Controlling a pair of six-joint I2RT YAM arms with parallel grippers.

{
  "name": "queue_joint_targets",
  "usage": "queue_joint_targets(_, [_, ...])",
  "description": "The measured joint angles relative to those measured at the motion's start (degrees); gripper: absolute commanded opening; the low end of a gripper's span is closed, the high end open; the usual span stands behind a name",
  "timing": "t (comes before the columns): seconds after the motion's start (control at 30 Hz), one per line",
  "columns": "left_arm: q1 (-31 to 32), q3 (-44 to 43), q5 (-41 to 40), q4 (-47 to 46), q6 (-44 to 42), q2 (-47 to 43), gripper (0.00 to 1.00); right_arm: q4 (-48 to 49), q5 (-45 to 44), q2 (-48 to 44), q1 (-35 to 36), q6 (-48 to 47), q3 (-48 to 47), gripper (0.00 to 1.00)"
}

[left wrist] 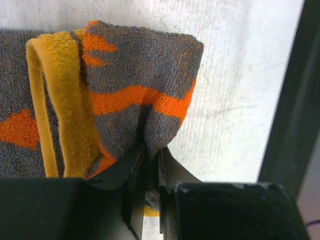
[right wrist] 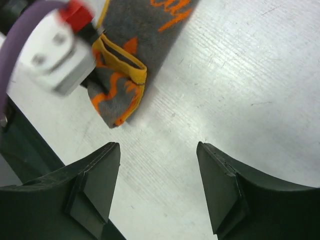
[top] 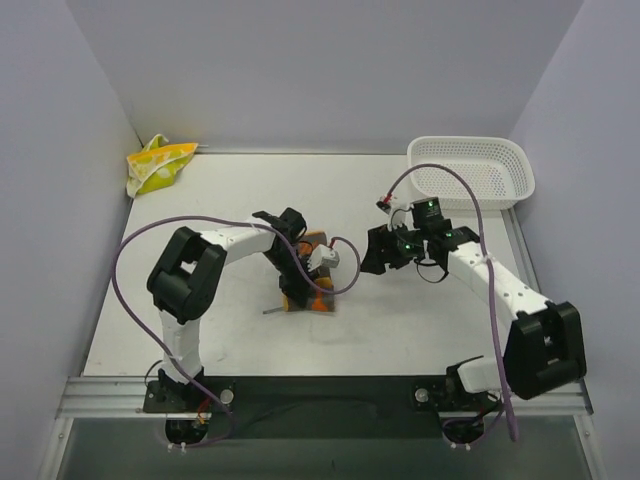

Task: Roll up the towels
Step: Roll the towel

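Terry cloth, soft, light and limp: the orange towel (left wrist: 140,75) lies part-folded near the middle of the table (top: 400,330) and will likely sag and unroll unless pinched through a thick fold or hem. The left gripper (left wrist: 152,165) is clamped narrow on such a fold at one corner. The right gripper (right wrist: 157,165) hangs near it, jaws wide, empty. The yellow towel (top: 158,165) sits crumpled far left, perhaps touching the wall (top: 60,150). The tabletop looks smooth, and a mesh basket (top: 470,170) stands far right.
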State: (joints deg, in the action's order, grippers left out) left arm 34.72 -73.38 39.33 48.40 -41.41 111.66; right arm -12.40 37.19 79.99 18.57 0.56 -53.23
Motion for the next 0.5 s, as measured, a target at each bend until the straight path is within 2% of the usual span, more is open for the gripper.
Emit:
queue_joint_targets(0.17, [-3.48,-6.75,6.93,8.13,0.57,7.63,0.09,-0.79,-0.94,-7.50,0.66,-4.46,5.84,0.66])
queue_joint_targets(0.33, [-5.79,-12.48,12.07,15.65,0.42,14.45,0.11,-11.37,-0.46,-7.30,3.17,-11.39,4.15,0.65])
queue_joint_targets(0.4, [-6.40,-14.91,13.55,18.99,0.28,17.07,0.11,-13.92,-0.68,-7.82,5.64,-13.70,3.06,0.66])
queue_joint_targets(0.5, [-6.80,-17.55,14.73,22.82,0.15,19.98,0.13,-16.24,-4.09,-10.21,12.96,-18.10,2.75,0.65])
